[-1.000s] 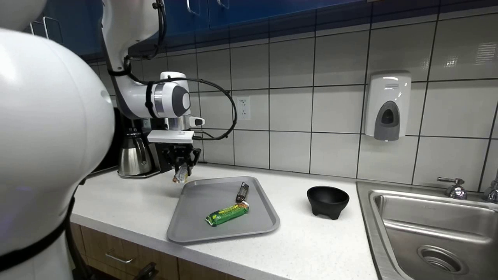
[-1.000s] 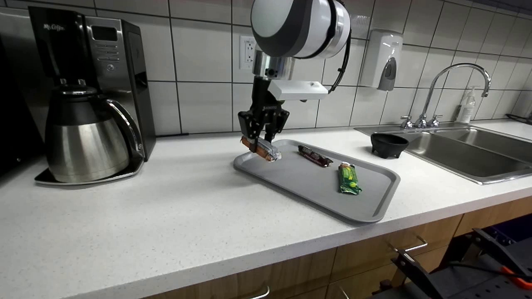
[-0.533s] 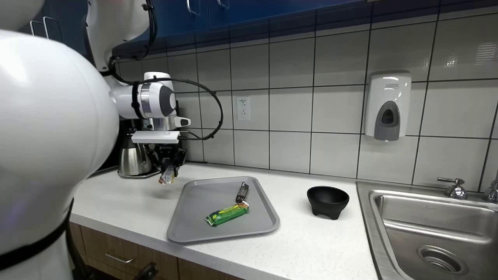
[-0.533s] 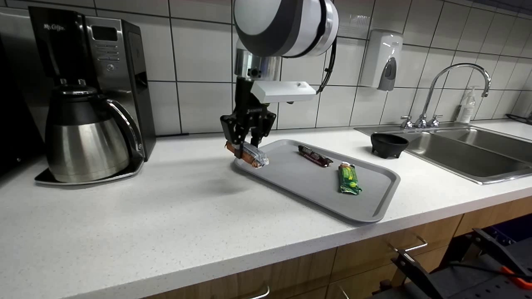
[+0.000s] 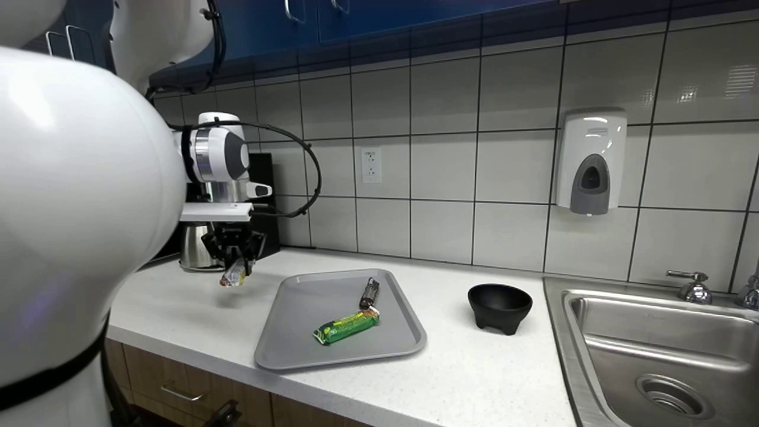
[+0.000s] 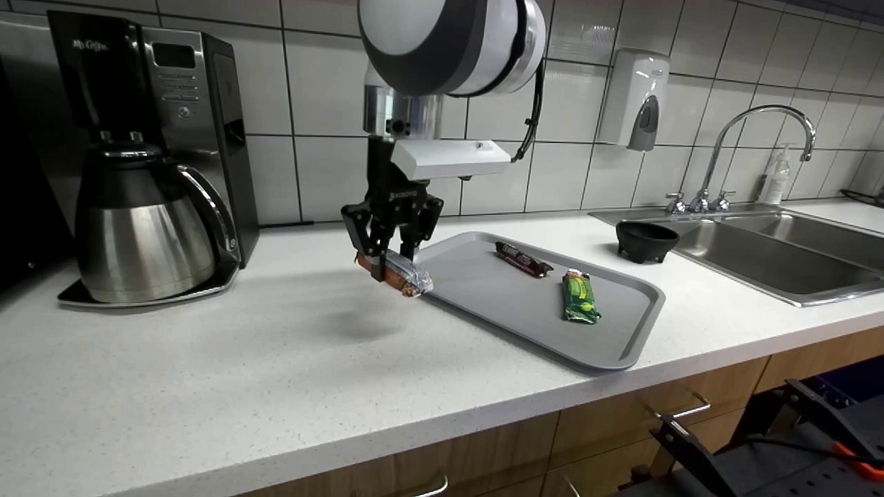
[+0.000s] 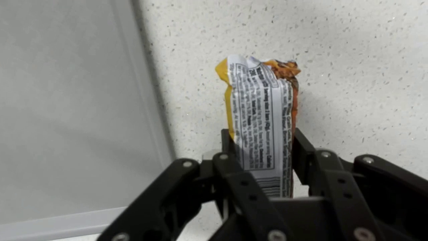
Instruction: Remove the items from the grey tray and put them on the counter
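Gripper (image 7: 262, 144) is pinched on the silvery-white wrapped bar (image 7: 256, 103), held above the counter (image 6: 242, 386) just beside the grey tray (image 5: 317, 299), so one removal is judged nearly done, with the dark bar (image 6: 523, 259) and green bar (image 6: 580, 297) left on the tray.

Tray (image 5: 329, 299): on counter (image 6: 297, 373).
Front bar (image 5: 347, 326): on tray.
Rear bar (image 5: 369, 293): on tray, behind front bar.
Held bar (image 7: 260, 117): in gripper (image 7: 264, 145), above counter, beside tray.
Bowl (image 5: 500, 311): between tray and sink (image 5: 658, 320).
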Tool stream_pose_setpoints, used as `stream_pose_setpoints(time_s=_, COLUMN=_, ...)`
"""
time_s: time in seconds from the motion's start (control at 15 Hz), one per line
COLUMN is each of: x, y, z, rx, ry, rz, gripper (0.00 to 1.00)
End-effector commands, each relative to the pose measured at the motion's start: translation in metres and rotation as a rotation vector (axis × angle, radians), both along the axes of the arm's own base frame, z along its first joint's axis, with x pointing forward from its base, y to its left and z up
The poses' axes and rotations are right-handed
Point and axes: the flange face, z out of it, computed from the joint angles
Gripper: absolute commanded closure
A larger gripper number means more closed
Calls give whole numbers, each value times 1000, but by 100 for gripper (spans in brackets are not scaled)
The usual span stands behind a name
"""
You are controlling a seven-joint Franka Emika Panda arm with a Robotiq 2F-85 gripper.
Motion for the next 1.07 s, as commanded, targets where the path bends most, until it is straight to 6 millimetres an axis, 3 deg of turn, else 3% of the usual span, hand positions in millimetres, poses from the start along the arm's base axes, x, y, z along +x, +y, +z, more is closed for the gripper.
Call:
stream_pose_setpoints(time_s=0.0, x=-6, y=14, z=1, rx=-28, ry=18, rz=-8, gripper=82)
stream_pose_setpoints(time_s=0.4, x=-13, y=24, z=-12, rx=-39, ry=40, rz=-5, gripper=82)
stream_pose_setpoints(time_s=1.0, x=-11, y=23, z=-41, rx=-56, ry=83, rz=-17, gripper=82)
